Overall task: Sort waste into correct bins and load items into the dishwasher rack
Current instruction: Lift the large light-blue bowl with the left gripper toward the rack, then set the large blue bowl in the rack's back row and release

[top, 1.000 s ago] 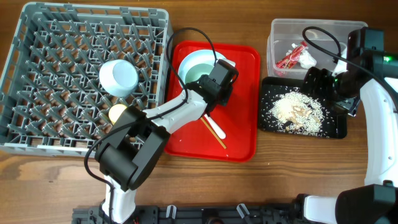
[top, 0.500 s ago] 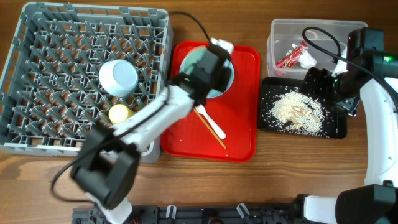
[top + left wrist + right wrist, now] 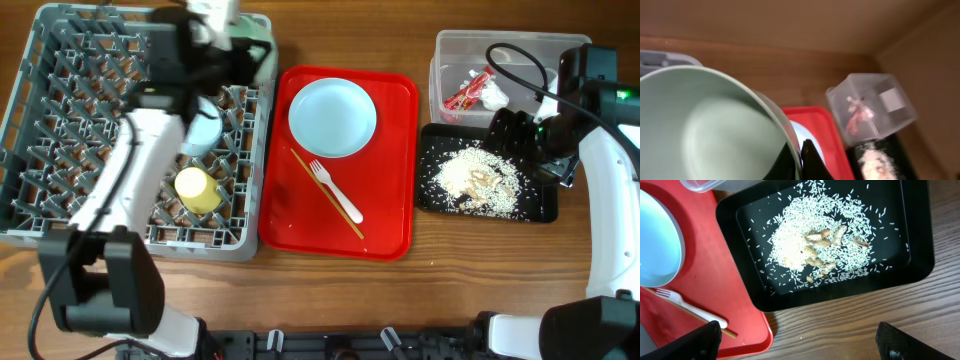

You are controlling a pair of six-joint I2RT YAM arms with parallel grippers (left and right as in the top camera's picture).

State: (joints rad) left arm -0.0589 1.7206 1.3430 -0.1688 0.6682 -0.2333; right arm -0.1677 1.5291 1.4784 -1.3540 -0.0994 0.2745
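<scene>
Wooden chopstick lies diagonally across red tray (image 3: 390,232).

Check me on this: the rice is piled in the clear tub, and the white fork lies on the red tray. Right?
Not quite. The rice lies in the black tray, not the clear tub, which holds a red wrapper and tissue; the right wrist view shows this plainly. The white fork does lie on the red tray.

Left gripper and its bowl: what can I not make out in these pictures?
- Left gripper: overhead, motion blur; fingertips unclear.
- Held bowl: left wrist, blurred, cut off by left and bottom edges.
- Rack below it: left wrist, mostly hidden by the bowl.
- Two dark fingers show there.
</scene>
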